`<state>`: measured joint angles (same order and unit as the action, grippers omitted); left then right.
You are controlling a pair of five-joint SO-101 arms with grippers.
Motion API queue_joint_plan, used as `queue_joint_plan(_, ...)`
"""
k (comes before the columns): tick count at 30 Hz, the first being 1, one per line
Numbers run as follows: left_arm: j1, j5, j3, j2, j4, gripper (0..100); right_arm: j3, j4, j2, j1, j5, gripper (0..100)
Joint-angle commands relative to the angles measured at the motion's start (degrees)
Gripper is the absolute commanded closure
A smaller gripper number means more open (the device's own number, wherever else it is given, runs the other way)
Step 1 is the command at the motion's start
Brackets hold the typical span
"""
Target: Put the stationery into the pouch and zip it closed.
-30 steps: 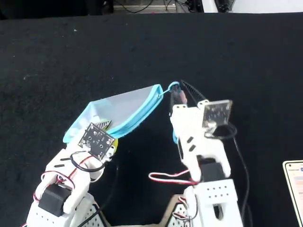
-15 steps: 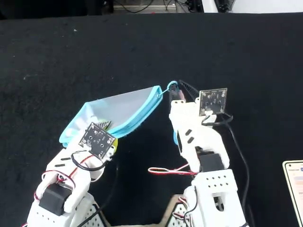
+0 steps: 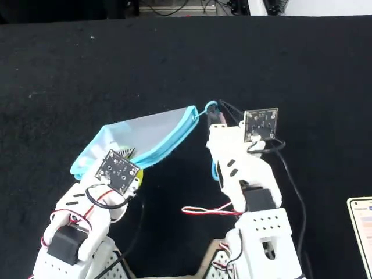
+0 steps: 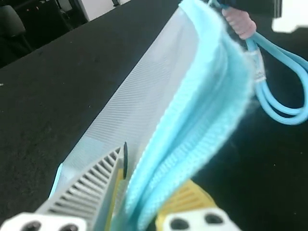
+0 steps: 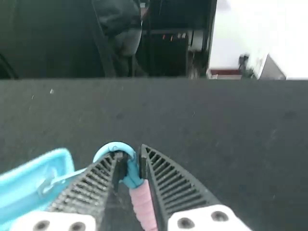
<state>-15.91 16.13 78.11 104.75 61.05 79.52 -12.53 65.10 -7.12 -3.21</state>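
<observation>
A light blue and translucent grey pouch (image 3: 148,135) is held stretched between the two arms above the black table (image 3: 186,64). My left gripper (image 3: 129,156) is shut on the pouch's near end (image 4: 144,192), its fingers either side of the blue edge. At the pouch's far end, my right gripper (image 5: 129,166) is shut on the pink zip pull (image 5: 140,204) and its blue cord loop (image 5: 113,149). The same pull (image 3: 219,118) shows in the high view beside the pouch tip. In the left wrist view the cord loop (image 4: 279,91) hangs beside the fuzzy blue zip edge (image 4: 207,110).
A phone with a lit screen lies at the table's right edge. The black table stretches bare beyond the pouch to the far edge, where cables and equipment (image 3: 174,7) stand.
The right gripper has moved slightly down with the zip pull, and the pouch's left end has shifted a little leftward. The left arm has barely moved.
</observation>
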Motion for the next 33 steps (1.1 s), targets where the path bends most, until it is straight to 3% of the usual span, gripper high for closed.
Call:
queue_joint_plan(1, 2.8, 0.4, -0.5, -0.1, 0.6, 97, -7.5, -7.2, 0.7, -1.0, -0.2, 93.7)
queue_joint_plan(5, 2.8, 0.4, -0.5, -0.1, 0.6, 97, -10.6, -13.5, 0.7, -2.7, -0.2, 84.6)
queue_joint_plan(13, 2.8, 0.4, -0.5, -0.2, 0.6, 97, -11.3, -18.7, 2.7, -2.7, -0.4, 84.1)
queue_joint_plan(21, 2.8, 0.2, -0.5, -0.2, 0.6, 97, -9.6, -28.6, 22.9, -3.2, -0.2, 83.9)
queue_joint_plan(29, 3.0, 0.1, -0.5, -0.2, 0.5, 97, -0.1, -28.7, 42.2, -4.7, -0.2, 83.7)
queue_joint_plan(33, 3.2, 0.1, -0.5, -0.1, 0.5, 97, 0.2, -28.8, 42.9, -4.7, -0.2, 83.7)
